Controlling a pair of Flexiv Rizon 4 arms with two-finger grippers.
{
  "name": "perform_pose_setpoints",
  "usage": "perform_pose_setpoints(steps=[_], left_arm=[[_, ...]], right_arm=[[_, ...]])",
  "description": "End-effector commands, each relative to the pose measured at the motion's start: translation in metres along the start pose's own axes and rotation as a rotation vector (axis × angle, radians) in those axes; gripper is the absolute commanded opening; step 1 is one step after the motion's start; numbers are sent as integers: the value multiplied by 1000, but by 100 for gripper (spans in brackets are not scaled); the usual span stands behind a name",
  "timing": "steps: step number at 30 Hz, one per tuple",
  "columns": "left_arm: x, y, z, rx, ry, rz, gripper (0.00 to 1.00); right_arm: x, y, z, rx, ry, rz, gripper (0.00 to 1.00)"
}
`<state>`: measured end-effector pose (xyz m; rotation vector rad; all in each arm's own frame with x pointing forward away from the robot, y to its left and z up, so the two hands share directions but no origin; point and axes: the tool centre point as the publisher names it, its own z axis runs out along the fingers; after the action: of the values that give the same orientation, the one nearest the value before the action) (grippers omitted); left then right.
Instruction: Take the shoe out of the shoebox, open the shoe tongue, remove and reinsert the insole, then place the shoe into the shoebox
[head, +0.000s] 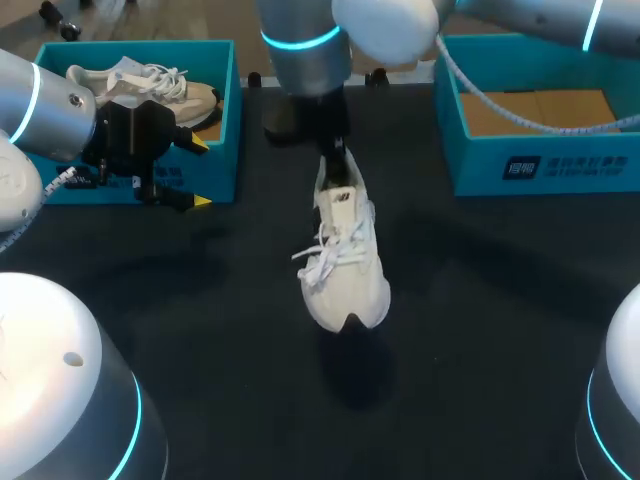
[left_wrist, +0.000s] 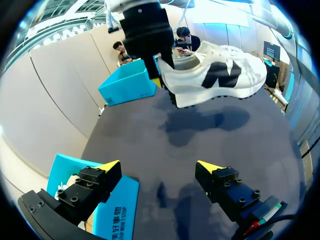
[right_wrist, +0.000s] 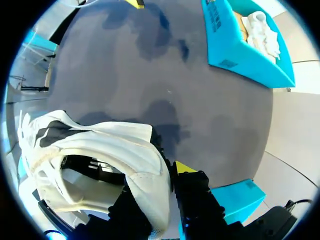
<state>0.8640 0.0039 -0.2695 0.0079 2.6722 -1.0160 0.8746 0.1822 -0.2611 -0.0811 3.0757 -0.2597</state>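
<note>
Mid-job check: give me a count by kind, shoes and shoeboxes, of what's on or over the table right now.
Teal shoeboxes: 2, left shoebox and right shoebox
White shoes: 2, lifted shoe and boxed shoe
Total: 4

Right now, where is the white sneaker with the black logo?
Head view: the white sneaker hangs above the middle of the table, heel clamped in the right gripper, toe pointing toward the camera, between the left shoebox and the right shoebox.
</note>
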Motion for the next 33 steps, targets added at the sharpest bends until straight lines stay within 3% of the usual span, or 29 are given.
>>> perform_pose_setpoints(steps=[1, 10, 15, 27, 33], left_arm=[[0, 0, -1, -3, 1, 0, 100], [0, 0, -1, -3, 1, 0, 100], [0, 0, -1, -3, 1, 0, 100], [0, 0, -1, -3, 1, 0, 100], [0, 0, -1, -3, 1, 0, 100]], right_arm=[[1, -12, -37, -18, -17, 6, 0], [-6, -25, -81, -52, -102, 15, 0], [-10, -35, -100, -17, -134, 17, 0], [-21, -54, -116, 15, -158, 32, 0], [-20, -55, -118, 8, -170, 48, 0]])
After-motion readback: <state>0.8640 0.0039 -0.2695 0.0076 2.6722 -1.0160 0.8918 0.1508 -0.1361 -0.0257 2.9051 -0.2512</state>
